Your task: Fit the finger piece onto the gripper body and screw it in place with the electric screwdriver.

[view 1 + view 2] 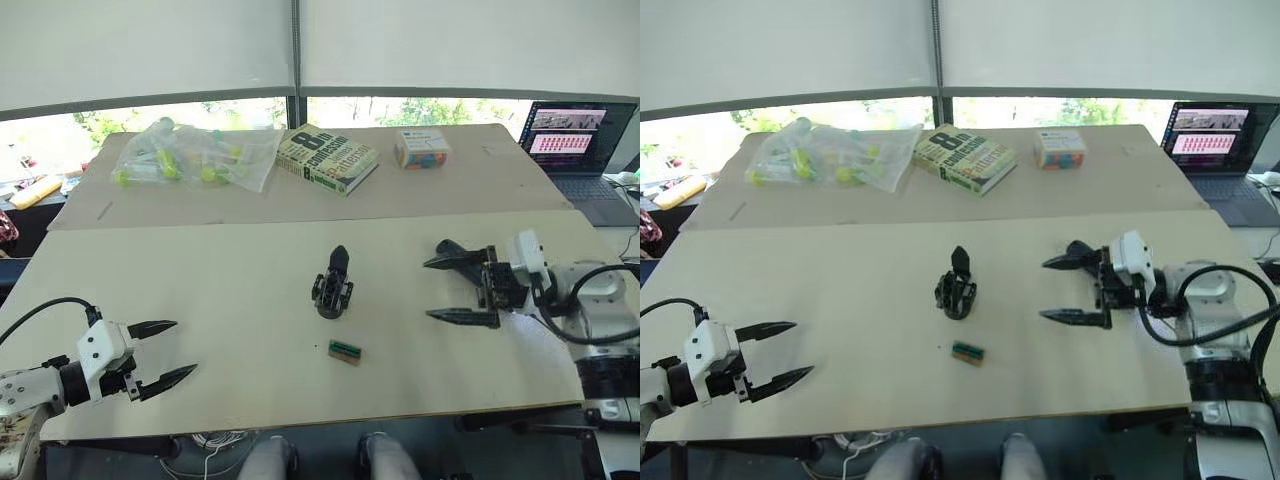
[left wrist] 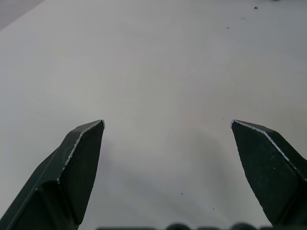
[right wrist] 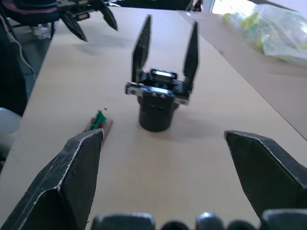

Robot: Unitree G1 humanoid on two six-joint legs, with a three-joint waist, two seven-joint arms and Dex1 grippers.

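Your right gripper hovers over the right part of the pale table, its two black fingers spread wide and holding nothing, tips aimed toward the table's middle. Your left gripper sits near the front left edge of the same table, fingers likewise spread apart and empty, tips pointing toward the centre; its wrist view shows bare tabletop between the two fingers.

The gripper body stands upright near the middle of the table, between your two grippers and well apart from both. In your right wrist view it appears as a squat dark cylinder carrying two long pointed fingers that rise side by side, so it faces your right gripper squarely. Just in front of it, toward the near edge and apart from it, lies a small green-and-black rectangular block.

On the rear board beyond the table you see a clear plastic bag of yellow-green items at the left, a book beside it, and a small colourful box further right. An open laptop sits at the far right with its screen lit
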